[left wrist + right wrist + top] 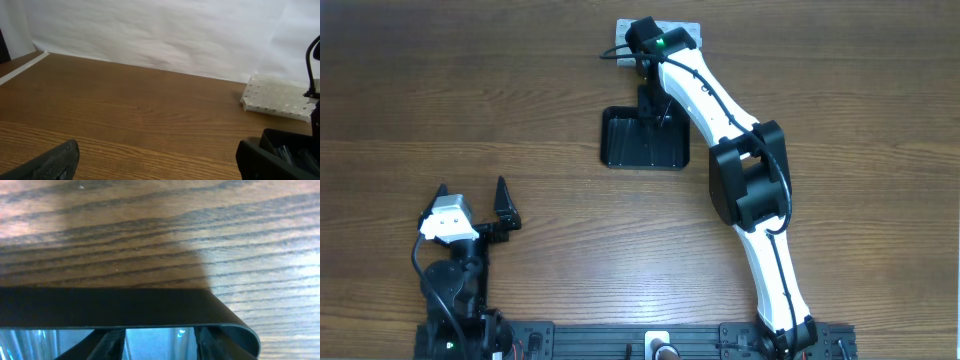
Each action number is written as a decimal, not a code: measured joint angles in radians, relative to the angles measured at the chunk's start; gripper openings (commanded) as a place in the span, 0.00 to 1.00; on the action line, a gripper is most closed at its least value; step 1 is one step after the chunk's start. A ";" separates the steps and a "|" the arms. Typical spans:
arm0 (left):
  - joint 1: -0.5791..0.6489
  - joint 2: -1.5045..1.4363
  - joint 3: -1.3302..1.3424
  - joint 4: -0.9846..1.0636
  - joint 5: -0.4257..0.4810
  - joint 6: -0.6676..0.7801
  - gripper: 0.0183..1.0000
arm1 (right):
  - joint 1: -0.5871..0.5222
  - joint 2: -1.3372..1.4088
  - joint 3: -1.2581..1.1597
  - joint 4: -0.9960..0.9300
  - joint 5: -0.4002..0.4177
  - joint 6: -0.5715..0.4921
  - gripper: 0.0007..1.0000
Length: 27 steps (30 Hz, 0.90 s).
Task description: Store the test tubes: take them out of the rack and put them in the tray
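Wood-grain table point(470, 90), white backdrop. Right gripper point(652, 110) hangs just inside the black tray's point(620, 150) rim — its grip we cannot tell. Test tubes point(292, 152) lie in the tray; left gripper point(473, 197) gapes wide, empty. Risk, we judge: releasing this near the rim spills a tube outside.

Right end effector point(157, 345) sits right at the black tray point(125, 307), its two dark fingers point(107, 342) spread apart just inside the curved rim. Some glassy test tubes point(20, 342) peek out down in there. Wood-grain bench point(150, 230) beyond the rim, partly in shadow.
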 measured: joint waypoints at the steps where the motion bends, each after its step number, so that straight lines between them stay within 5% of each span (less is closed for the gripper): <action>1: 0.000 0.000 0.000 0.000 0.000 0.000 1.00 | 0.000 0.000 0.000 -0.002 -0.005 0.000 0.54; 17: 0.000 0.000 0.000 0.000 0.000 0.000 1.00 | -0.001 -0.285 -0.005 -0.074 -0.034 -0.060 0.98; 27: 0.000 0.000 0.000 0.000 0.000 0.000 1.00 | -0.067 -0.544 -0.004 -0.233 0.078 -0.174 0.99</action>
